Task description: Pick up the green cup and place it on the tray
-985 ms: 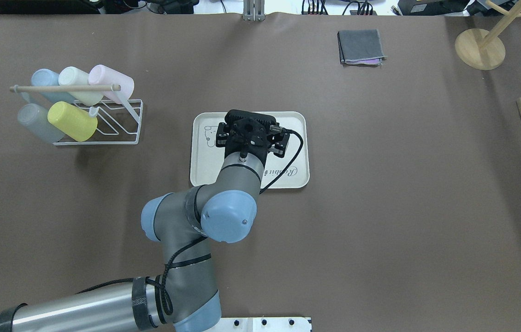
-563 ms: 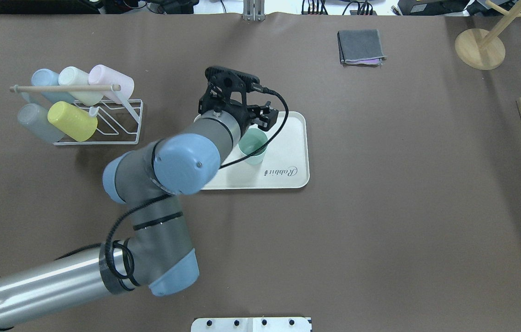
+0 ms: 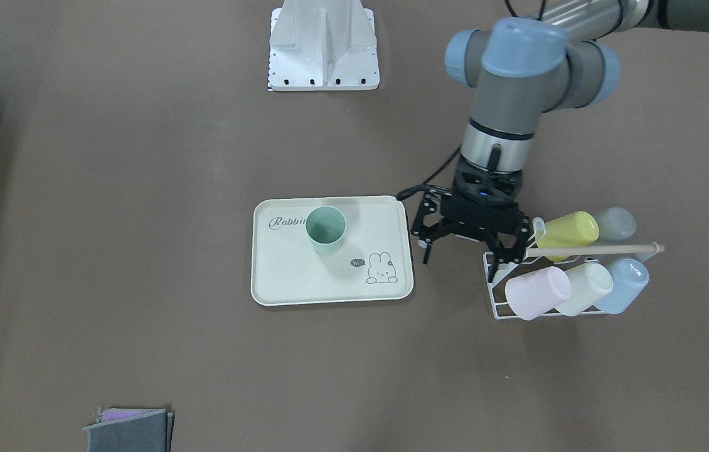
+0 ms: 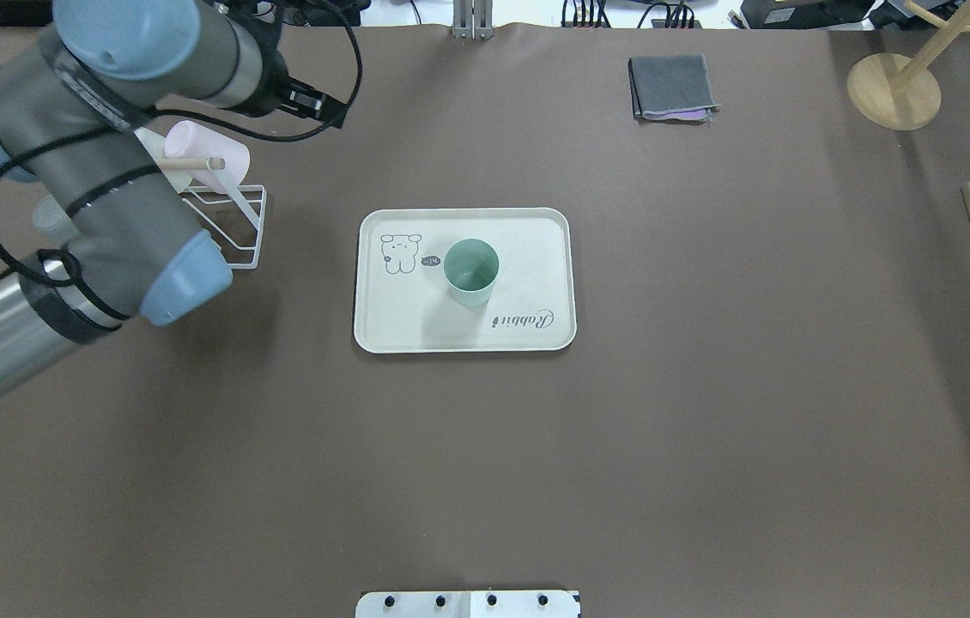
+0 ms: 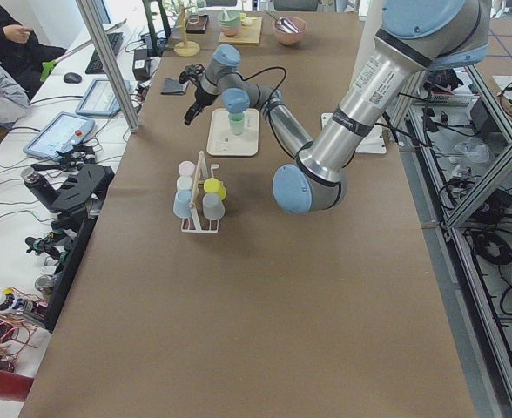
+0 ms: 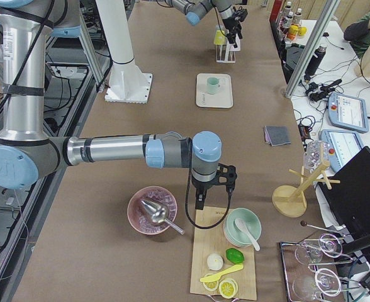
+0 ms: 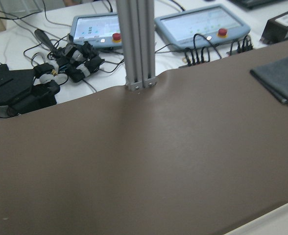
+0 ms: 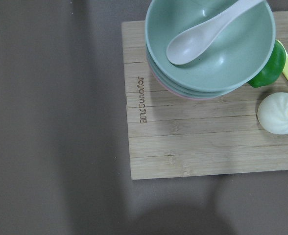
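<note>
The green cup [image 4: 471, 273] stands upright, mouth up, near the middle of the cream tray [image 4: 536, 227]; it also shows in the front view [image 3: 325, 230] on the tray [image 3: 285, 282]. My left gripper [image 3: 467, 251] is open and empty. It hangs between the tray's edge and the cup rack [image 3: 555, 276], clear of the cup. In the overhead view my left arm hides most of it. My right gripper [image 6: 213, 195] shows only in the right side view, over a wooden board, and it is open.
The white wire rack [image 4: 232, 215] holds several pastel cups on their sides, a pink one [image 4: 202, 154] nearest. A folded grey cloth [image 4: 672, 87] and a wooden stand [image 4: 893, 90] lie at the back. The wooden board [image 8: 183, 142] carries stacked bowls [image 8: 210, 44].
My left gripper has let go of the green cup, which now stands free on the tray. The left arm has swung away to the left, toward the cup rack.
</note>
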